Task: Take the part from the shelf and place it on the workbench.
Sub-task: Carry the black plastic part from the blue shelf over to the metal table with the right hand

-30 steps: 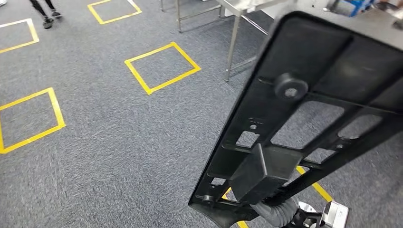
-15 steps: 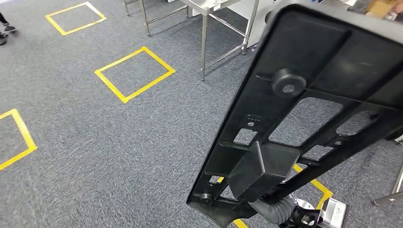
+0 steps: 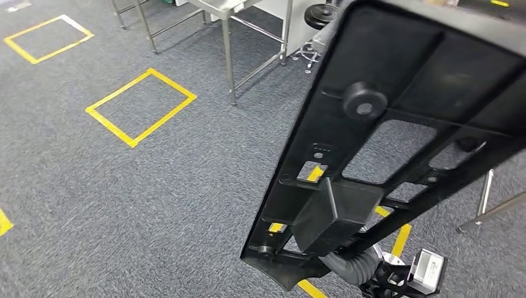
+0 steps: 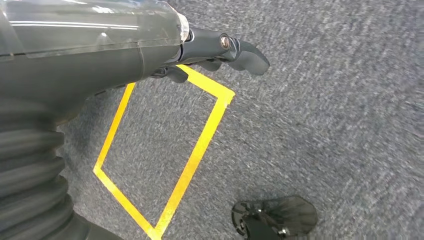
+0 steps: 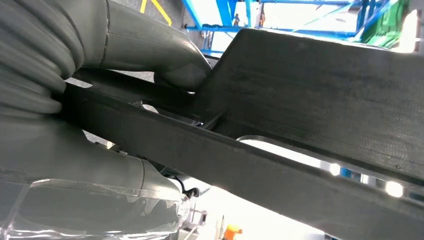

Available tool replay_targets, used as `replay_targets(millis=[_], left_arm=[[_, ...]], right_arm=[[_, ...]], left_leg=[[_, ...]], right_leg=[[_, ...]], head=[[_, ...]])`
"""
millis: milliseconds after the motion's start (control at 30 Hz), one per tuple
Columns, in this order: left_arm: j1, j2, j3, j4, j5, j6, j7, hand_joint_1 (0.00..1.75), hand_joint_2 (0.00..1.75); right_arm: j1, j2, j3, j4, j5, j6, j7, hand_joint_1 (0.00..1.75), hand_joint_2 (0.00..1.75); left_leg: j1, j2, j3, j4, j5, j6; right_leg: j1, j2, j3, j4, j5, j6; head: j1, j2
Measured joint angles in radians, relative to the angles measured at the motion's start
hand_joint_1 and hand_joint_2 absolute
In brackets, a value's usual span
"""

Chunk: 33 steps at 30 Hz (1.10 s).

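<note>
right hand (image 5: pixel 125 165) grips part (image 3: pixel 397 124) at lower end.

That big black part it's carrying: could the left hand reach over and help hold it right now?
Probably not at once. The left hand hangs low over the carpet, holding nothing, while the black part is up in the right hand. Nothing visible blocks it, but the arm would first have to lift.

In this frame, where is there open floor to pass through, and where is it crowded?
Open carpet lies left of the black part, around the yellow taped square. It is crowded ahead, where steel table legs stand, and at the right, where more metal legs show under the part the right hand holds.
</note>
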Motion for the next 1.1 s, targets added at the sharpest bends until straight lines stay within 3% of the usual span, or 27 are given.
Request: replay_targets(millis=[33,100,167,200,233,267,333,400,467,533,633,667,700,733,833,900,967,1033,1100], left_arm=[[-0.001,0.0,0.0,0.0,0.0,0.0,0.0,0.0,1.75],[0.001,0.001,0.002,0.0,0.001,0.0,0.0,0.0,1.75],[0.005,0.002,0.003,0.0,0.002,0.0,0.0,0.0,1.75],[0.006,0.003,0.004,0.0,0.003,0.0,0.0,0.0,1.75],[0.007,0.003,0.004,0.0,0.005,0.0,0.0,0.0,1.75],[0.007,0.003,0.004,0.0,0.006,0.0,-0.001,0.0,1.75],[0.006,0.005,0.005,0.0,0.007,0.0,-0.001,0.0,1.75],[0.005,0.005,0.006,0.0,0.007,0.0,-0.002,0.0,1.75],[0.003,0.005,0.009,0.0,0.008,0.0,-0.003,0.0,1.75],[0.002,0.006,0.012,0.0,0.008,0.0,-0.003,0.0,1.75],[0.004,0.006,0.015,0.0,0.008,0.0,-0.003,0.0,1.75],[0.006,0.006,0.016,0.0,0.008,0.0,-0.003,0.0,1.75],[0.007,0.006,0.018,0.0,0.008,-0.001,-0.003,0.0,1.75],[0.007,0.006,0.019,0.0,0.008,-0.001,-0.003,0.0,1.75],[0.005,0.006,0.02,0.0,0.008,-0.002,-0.003,0.0,1.75],[0.004,0.006,0.02,0.0,0.008,-0.003,-0.003,0.0,1.75],[0.002,0.006,0.02,0.0,0.007,-0.004,-0.003,0.0,1.75],[0.0,0.006,0.02,0.0,0.007,-0.004,-0.004,0.0,1.75],[-0.001,0.007,0.021,0.0,0.007,-0.004,-0.005,0.0,1.75]], right_arm=[[-0.005,0.0,0.002,0.002,-0.001,0.0,0.0,1.5,1.75],[-0.014,0.002,0.007,0.006,-0.004,0.0,-0.001,1.5,1.75],[-0.019,0.003,0.012,0.013,-0.006,0.0,-0.001,1.5,1.75],[-0.019,0.003,0.015,0.016,-0.007,0.001,-0.001,1.5,1.75],[-0.02,0.003,0.017,0.019,-0.009,0.001,-0.001,1.5,1.75],[-0.022,0.003,0.019,0.022,-0.01,0.001,-0.001,1.5,1.75],[-0.027,0.003,0.021,0.027,-0.013,0.001,-0.001,1.5,1.75],[-0.032,0.003,0.024,0.031,-0.013,0.001,-0.001,1.5,1.75],[-0.034,0.003,0.025,0.034,-0.014,0.001,-0.001,1.5,1.75],[-0.036,0.003,0.025,0.036,-0.014,0.001,-0.001,1.5,1.75],[-0.043,0.003,0.025,0.042,-0.017,0.001,-0.002,1.5,1.75],[-0.044,0.003,0.025,0.045,-0.017,0.001,-0.002,1.5,1.75],[-0.044,0.003,0.025,0.048,-0.017,0.001,-0.002,1.5,1.75],[-0.044,0.003,0.025,0.05,-0.017,0.001,-0.002,1.5,1.75],[-0.047,0.003,0.025,0.052,-0.017,0.001,-0.002,1.5,1.75],[-0.054,0.003,0.025,0.053,-0.017,0.001,-0.002,1.5,1.75],[-0.058,0.003,0.025,0.054,-0.018,0.001,-0.001,1.5,1.75],[-0.059,0.003,0.026,0.055,-0.018,0.002,-0.001,1.5,1.75],[-0.062,0.005,0.026,0.056,-0.018,0.003,-0.001,1.5,1.75]], left_leg=[[0.001,-0.018,-0.009,0.026,-0.017,-0.004],[0.003,-0.06,-0.062,0.139,-0.075,-0.01],[0.004,-0.071,-0.127,0.26,-0.117,-0.013],[0.004,-0.072,-0.141,0.277,-0.11,-0.014],[0.004,-0.073,-0.135,0.253,-0.082,-0.013],[0.005,-0.08,-0.112,0.193,-0.04,-0.012],[0.008,-0.117,-0.057,0.06,0.019,-0.006],[0.008,-0.141,-0.035,0.008,0.027,0.001],[0.007,-0.127,-0.032,0.002,0.031,0.012],[0.01,-0.109,-0.027,-0.008,0.036,0.025],[0.008,-0.076,-0.024,-0.014,0.036,0.036],[0.007,-0.064,-0.024,-0.014,0.034,0.036],[0.006,-0.053,-0.023,-0.014,0.032,0.036],[0.006,-0.042,-0.021,-0.014,0.03,0.036],[0.003,-0.016,-0.009,-0.013,0.02,0.027],[0.0,-0.001,-0.003,-0.013,0.014,0.017],[0.0,0.016,0.003,-0.016,0.009,0.007],[0.002,-0.001,0.001,0.002,-0.006,-0.004],[0.005,-0.047,-0.04,0.093,-0.056,-0.012]], right_leg=[[-0.004,0.009,0.004,-0.005,0.002,-0.005],[-0.006,0.029,0.009,-0.009,0.003,-0.013],[-0.005,0.052,0.01,-0.007,0.001,-0.016],[-0.005,0.064,0.01,-0.006,0.0,-0.016],[-0.005,0.077,0.012,-0.004,-0.001,-0.015],[-0.006,0.09,0.014,-0.001,-0.003,-0.012],[-0.006,0.112,0.013,0.007,-0.009,-0.005],[-0.008,0.129,0.005,0.012,-0.01,0.005],[-0.011,0.144,0.001,0.01,-0.007,0.018],[-0.009,0.122,-0.011,0.033,-0.023,0.028],[-0.011,0.055,-0.097,0.204,-0.106,0.04],[-0.014,0.046,-0.128,0.261,-0.123,0.044],[-0.016,0.042,-0.144,0.287,-0.123,0.046],[-0.018,0.038,-0.139,0.274,-0.104,0.047],[-0.013,-0.001,-0.038,0.078,-0.011,0.038],[-0.005,-0.02,-0.003,0.006,0.005,0.025],[-0.001,-0.004,-0.004,0.002,0.002,0.015],[-0.006,0.014,0.001,-0.006,0.006,0.006],[-0.012,0.031,0.008,-0.012,0.007,-0.003]], head=[[0.0,0.0],[0.0,0.0],[0.0,0.0],[0.0,0.0],[0.0,0.0],[0.0,0.0],[0.0,0.0],[0.0,0.0],[0.0,0.0],[0.0,0.0],[0.0,0.0],[0.0,0.0],[0.0,0.0],[0.0,0.0],[0.0,0.0],[0.0,0.0],[0.0,0.0],[0.0,0.0],[0.0,0.0]])
